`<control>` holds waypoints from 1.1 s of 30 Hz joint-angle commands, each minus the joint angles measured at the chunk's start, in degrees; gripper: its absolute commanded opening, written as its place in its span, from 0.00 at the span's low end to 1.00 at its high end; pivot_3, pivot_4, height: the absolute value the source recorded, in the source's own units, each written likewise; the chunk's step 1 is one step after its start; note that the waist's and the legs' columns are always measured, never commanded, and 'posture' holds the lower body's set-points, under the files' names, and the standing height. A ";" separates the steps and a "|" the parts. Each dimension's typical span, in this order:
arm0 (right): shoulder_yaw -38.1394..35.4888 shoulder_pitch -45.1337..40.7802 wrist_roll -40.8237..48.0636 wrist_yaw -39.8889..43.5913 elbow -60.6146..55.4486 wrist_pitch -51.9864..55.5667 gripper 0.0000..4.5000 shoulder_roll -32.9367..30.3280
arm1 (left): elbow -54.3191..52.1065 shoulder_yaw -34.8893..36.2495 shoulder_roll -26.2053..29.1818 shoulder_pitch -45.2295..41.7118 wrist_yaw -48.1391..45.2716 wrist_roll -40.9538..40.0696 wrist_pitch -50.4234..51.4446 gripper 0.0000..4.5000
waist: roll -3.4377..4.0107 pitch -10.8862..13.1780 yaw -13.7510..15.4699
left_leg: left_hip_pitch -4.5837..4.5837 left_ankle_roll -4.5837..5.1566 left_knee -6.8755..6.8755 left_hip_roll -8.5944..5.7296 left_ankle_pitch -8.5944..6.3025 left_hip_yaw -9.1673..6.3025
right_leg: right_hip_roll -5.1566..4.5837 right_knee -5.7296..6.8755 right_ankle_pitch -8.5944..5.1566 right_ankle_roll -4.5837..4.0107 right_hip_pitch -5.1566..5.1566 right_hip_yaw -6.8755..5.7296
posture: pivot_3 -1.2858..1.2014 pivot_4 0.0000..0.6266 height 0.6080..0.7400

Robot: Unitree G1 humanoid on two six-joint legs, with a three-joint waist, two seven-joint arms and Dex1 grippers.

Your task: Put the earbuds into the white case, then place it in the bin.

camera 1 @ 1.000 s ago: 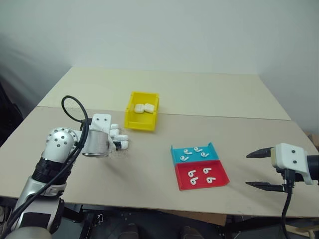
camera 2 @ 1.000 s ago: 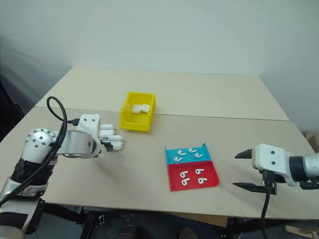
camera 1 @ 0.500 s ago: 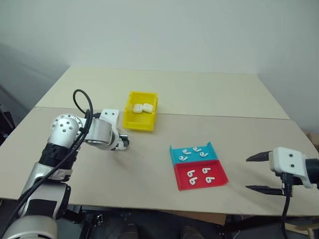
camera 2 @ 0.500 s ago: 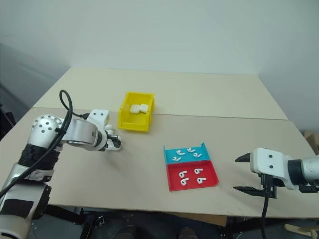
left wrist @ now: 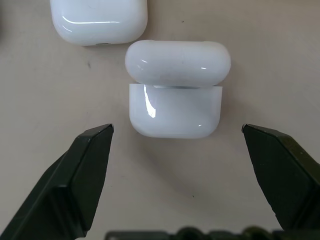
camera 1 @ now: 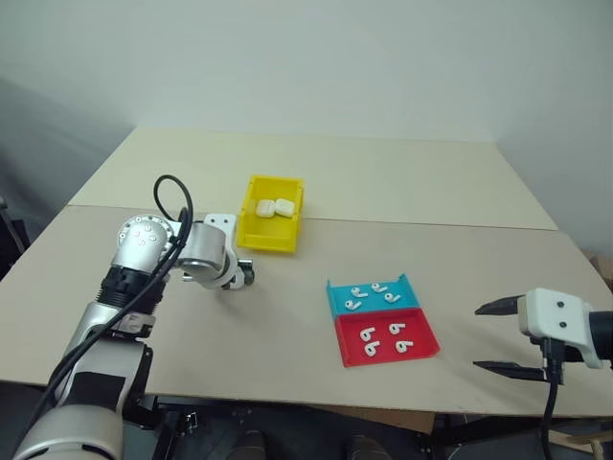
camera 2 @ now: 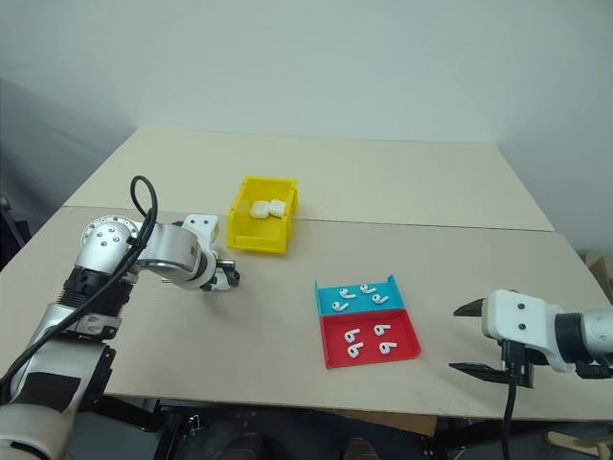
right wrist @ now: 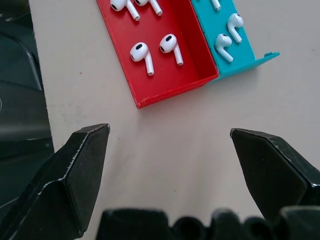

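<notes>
On the table in the left wrist view lies a white case (left wrist: 175,117), its rounded lid (left wrist: 177,62) beyond a thin seam. My left gripper (camera 1: 241,276) points down over it, open, with one black finger (left wrist: 85,170) on each side and apart from it. A second white case (left wrist: 98,17) lies just past the first. The yellow bin (camera 1: 268,238) stands close behind, with two white cases (camera 1: 276,207) inside. Earbuds (right wrist: 142,52) lie in the red tray (camera 1: 421,347) and the teal tray (camera 1: 414,299). My right gripper (camera 1: 493,337) hangs open to the right of the trays.
The two shallow trays sit side by side at the middle right of the table. A seam runs across the table (camera 1: 431,225) under the bin. The table's front edge is near my right gripper.
My left arm has swung in toward the bin and its gripper has tipped down over the cases, now covering them in the eye views. The right gripper has hardly moved.
</notes>
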 commanded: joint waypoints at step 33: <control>-1.31 0.53 -1.31 -1.01 -1.82 -0.24 0.99 0.32 | 4.76 -0.39 -1.20 -3.30 -9.64 11.93 2.06 1.00 | -0.01 0.00 0.06 | -0.04 -0.01 0.00 -0.02 0.00 -0.02 | 0.00 -0.02 -0.01 0.01 -0.02 -0.03 | 0.52 0.24 1.00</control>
